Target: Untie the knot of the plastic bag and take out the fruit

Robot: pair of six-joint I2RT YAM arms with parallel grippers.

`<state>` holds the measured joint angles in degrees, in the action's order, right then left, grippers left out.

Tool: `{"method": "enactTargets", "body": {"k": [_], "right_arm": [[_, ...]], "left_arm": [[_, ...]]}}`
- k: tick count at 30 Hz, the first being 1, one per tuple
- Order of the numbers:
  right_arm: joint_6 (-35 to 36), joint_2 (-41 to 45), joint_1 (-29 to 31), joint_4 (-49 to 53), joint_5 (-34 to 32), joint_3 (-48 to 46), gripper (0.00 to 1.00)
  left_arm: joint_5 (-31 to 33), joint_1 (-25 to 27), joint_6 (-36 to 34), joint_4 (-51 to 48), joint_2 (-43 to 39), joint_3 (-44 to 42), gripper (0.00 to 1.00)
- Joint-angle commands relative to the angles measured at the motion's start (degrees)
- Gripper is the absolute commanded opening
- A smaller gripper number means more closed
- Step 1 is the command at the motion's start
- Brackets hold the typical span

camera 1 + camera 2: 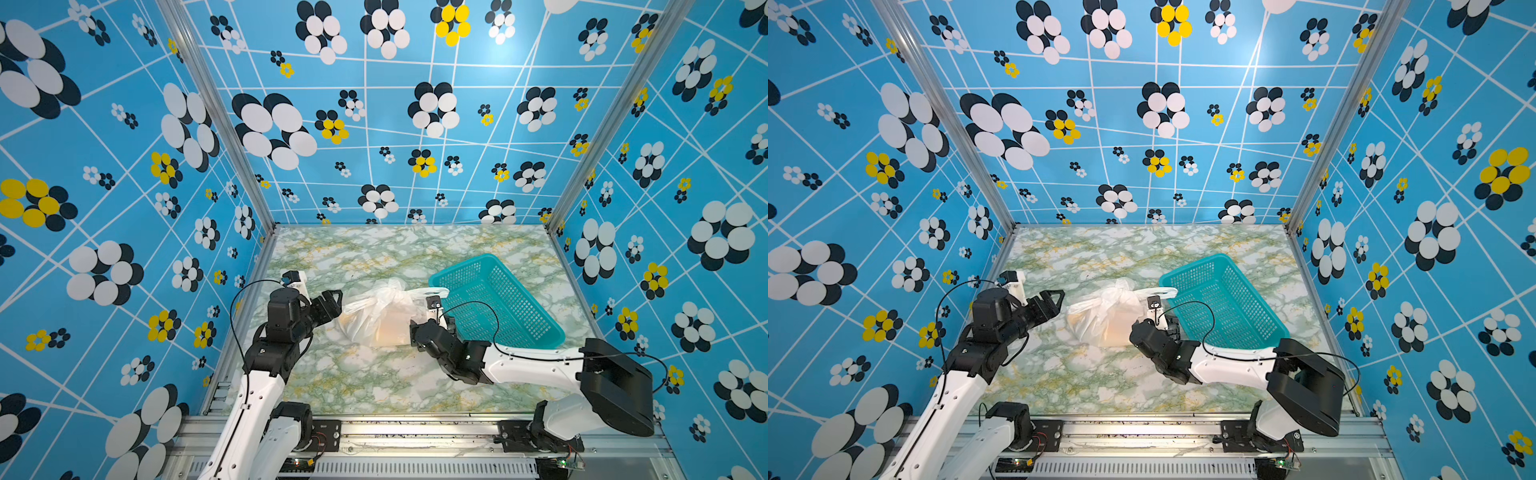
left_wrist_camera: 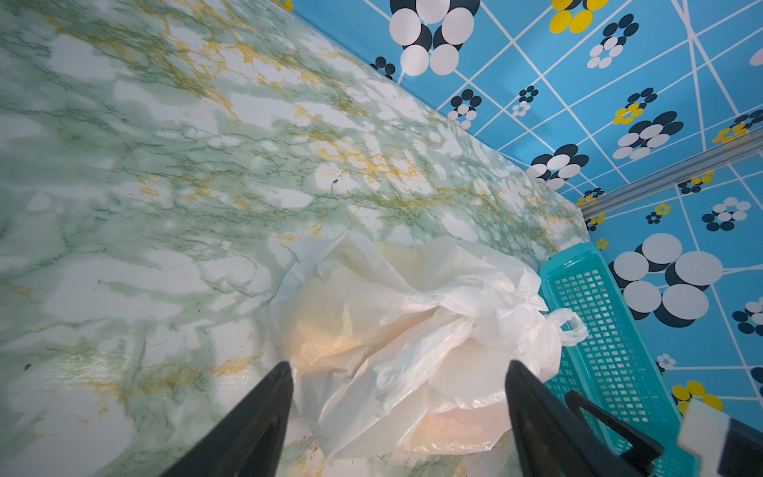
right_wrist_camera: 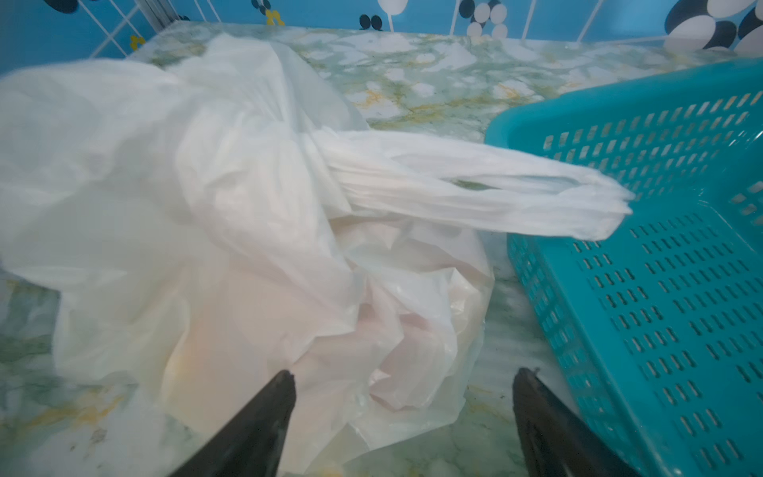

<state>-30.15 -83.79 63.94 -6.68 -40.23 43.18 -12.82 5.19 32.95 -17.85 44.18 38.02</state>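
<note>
counts one plastic bag (image 1: 376, 318), slumped mid-table on the green marble table (image 1: 374, 374), just beside one teal basket (image 1: 498, 299). counts one knot (image 2: 450, 303) at the bunched top, tied, and one handle loop (image 3: 516, 194) reaching over the basket rim. cannot count the fruit (image 2: 330, 342): only orange-yellow blurs through the film. finds two grippers: left gripper (image 2: 398, 367) spread wide just short of the bag, gripping nothing; right gripper (image 3: 404, 373) likewise wide apart at the bag's basket side, gripping nothing, largely hidden behind its wrist in both top views.
</note>
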Motion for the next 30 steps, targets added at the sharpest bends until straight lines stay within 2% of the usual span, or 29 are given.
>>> {"method": "enactTargets", "body": {"k": [1, 5, 10, 14, 16, 20, 22, 23, 27, 28, 30], "right_arm": [[8.25, 3.59, 3.17, 2.15, -0.15, 3.97, 0.92], [7.90, 2.30, 3.99, 6.50, 0.97, 9.82, 0.96], [7.92, -5.62, 3.59, 11.74, -0.74, 19.86, 0.99], [7.25, -11.22, 1.80, 12.59, 1.29, 25.10, 0.99], [6.07, -14.28, 0.46, 13.80, 4.33, 27.89, 0.97], [5.31, -19.13, -1.31, 15.71, 5.27, 31.89, 0.90], [5.06, -20.00, -1.93, 16.17, 5.56, 32.75, 0.81], [5.03, -19.97, -2.06, 15.77, 5.64, 32.55, 0.72], [5.99, -18.69, -2.42, 12.56, 6.07, 30.31, 0.20], [6.87, -18.16, -2.47, 11.63, 6.59, 29.61, 0.11], [7.80, -16.81, -2.44, 9.89, 7.08, 27.43, 0.02]], "left_arm": [[2.04, 0.43, -1.58, -0.31, 0.70, 1.60, 0.82], [2.96, 0.53, -2.18, 0.87, 1.98, 1.01, 0.83], [3.49, 0.52, -3.18, 1.02, 3.78, 1.60, 0.83], [3.55, 0.52, -3.90, 0.80, 3.90, 1.76, 0.84], [4.04, 0.52, -4.18, 0.66, 3.64, 1.64, 0.84], [5.59, 0.49, -4.97, 0.03, 3.41, 2.14, 0.85], [5.85, 0.47, -5.21, 0.55, 3.69, 2.59, 0.86], [5.76, 0.50, -5.36, 1.23, 3.88, 2.64, 0.86], [4.79, 0.52, -6.01, 4.13, 4.66, 2.41, 0.87], [4.22, 0.52, -6.38, 4.60, 4.83, 2.51, 0.87], [3.53, 0.68, -6.97, 4.98, 5.36, 2.97, 0.87]]}}
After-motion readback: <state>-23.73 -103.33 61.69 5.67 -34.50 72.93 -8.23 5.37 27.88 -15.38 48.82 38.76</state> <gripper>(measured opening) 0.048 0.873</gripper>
